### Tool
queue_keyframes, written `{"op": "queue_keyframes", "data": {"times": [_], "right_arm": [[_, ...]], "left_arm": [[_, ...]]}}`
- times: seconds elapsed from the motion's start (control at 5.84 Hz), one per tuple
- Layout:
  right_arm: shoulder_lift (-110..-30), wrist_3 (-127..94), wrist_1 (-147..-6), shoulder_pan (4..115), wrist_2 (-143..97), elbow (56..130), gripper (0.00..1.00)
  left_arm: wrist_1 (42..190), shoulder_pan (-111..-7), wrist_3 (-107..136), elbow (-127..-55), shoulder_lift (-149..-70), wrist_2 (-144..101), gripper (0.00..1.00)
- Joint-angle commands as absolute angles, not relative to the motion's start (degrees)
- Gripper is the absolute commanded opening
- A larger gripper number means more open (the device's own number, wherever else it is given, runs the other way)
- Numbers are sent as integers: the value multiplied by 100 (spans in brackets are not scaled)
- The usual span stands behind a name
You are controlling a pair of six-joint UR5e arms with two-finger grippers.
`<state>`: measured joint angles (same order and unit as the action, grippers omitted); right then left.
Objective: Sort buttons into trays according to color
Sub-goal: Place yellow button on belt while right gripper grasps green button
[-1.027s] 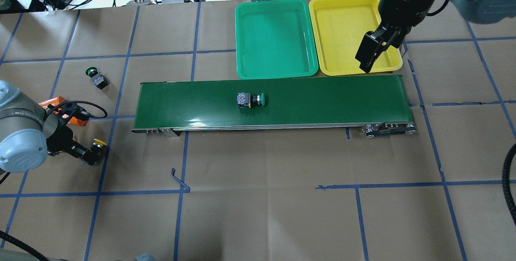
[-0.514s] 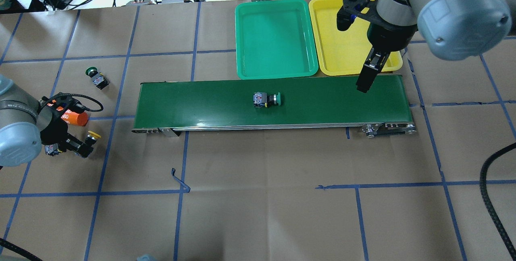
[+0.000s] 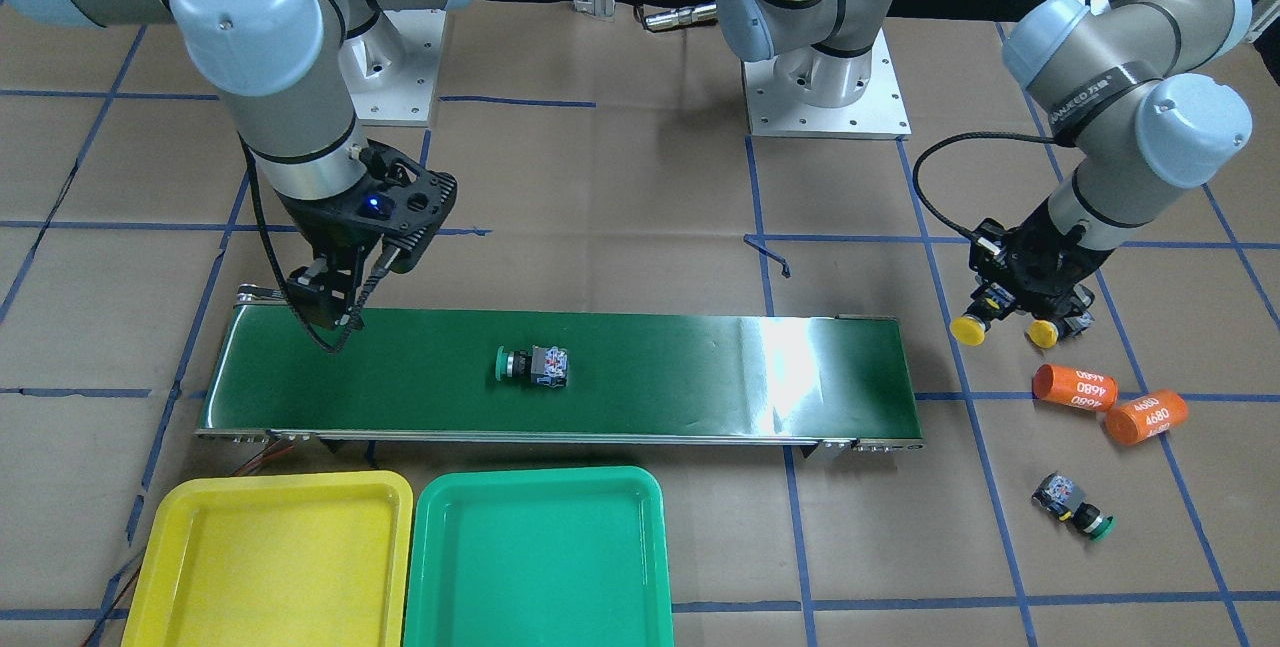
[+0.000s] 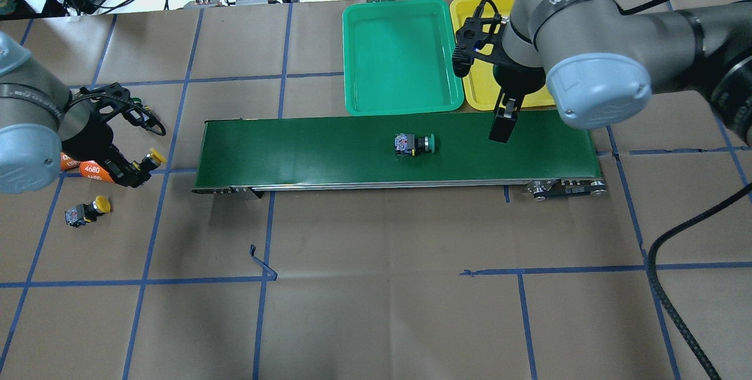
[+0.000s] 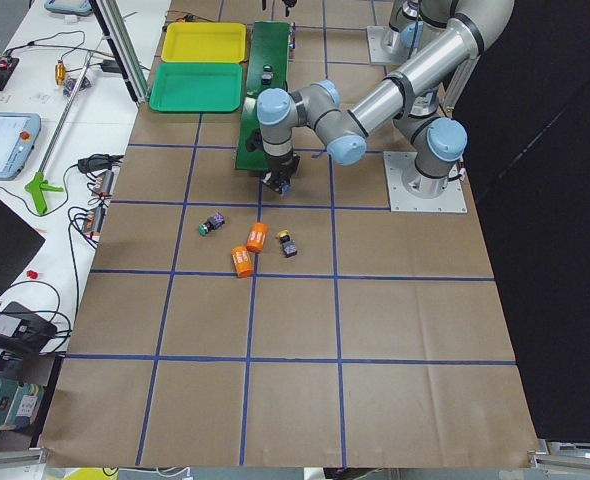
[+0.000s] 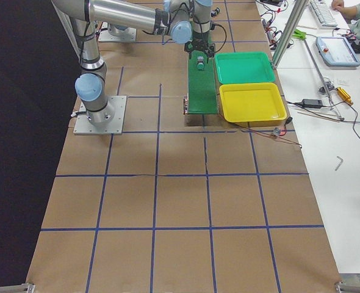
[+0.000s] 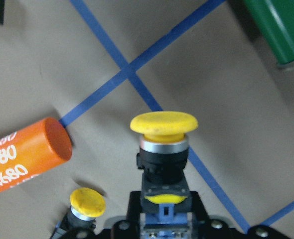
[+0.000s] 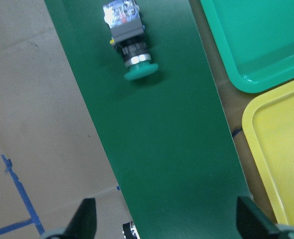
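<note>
- Yellow button [image 7: 163, 149] is clamped in left gripper [image 4: 138, 171], seemingly lifted off the table [image 4: 382, 286].
- Right gripper [image 4: 501, 130] is held spread open over belt [image 4: 294, 151], near green button [image 4: 414, 144] lying on it.

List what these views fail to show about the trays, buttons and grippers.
Overhead view: the right arm covers most of the shallow yellow plastic tray; the left arm's wrist nearly hides the loose green-capped push-button switch.
Front-facing view: the bottom edge cuts off that tray and the shallow green plastic tray.
Left wrist view: the bottom edge cuts off the left gripper around the held yellow-capped switch.
</note>
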<state>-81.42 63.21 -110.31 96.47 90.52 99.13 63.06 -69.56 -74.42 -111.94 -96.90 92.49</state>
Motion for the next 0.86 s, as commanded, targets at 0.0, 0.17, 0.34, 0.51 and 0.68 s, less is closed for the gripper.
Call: {"op": "queue_keyframes", "data": {"times": [0.0,0.17,0.34,0.51,0.68], "right_arm": [[-7842,6196,-11414,9791,9044,9905,100],[-7622,6266,-11756,9791,9044,9914,100],[-7464,6275,-11882,9791,9053,9949,100],[-7384,6275,-11892,9791,9044,9967,100],[-7261,6293,-11865,9791,9087,10071,100]], "left_arm": [[6241,-8142,-8231,-10996,-9799,9272,2],[6197,-8400,-8383,-10995,-9930,9255,2],[6031,-8733,-8863,-10995,-10123,9272,3],[5716,-8789,-8894,-10995,-10299,9272,3],[5478,-8806,-8921,-10978,-10431,9272,3]]}}
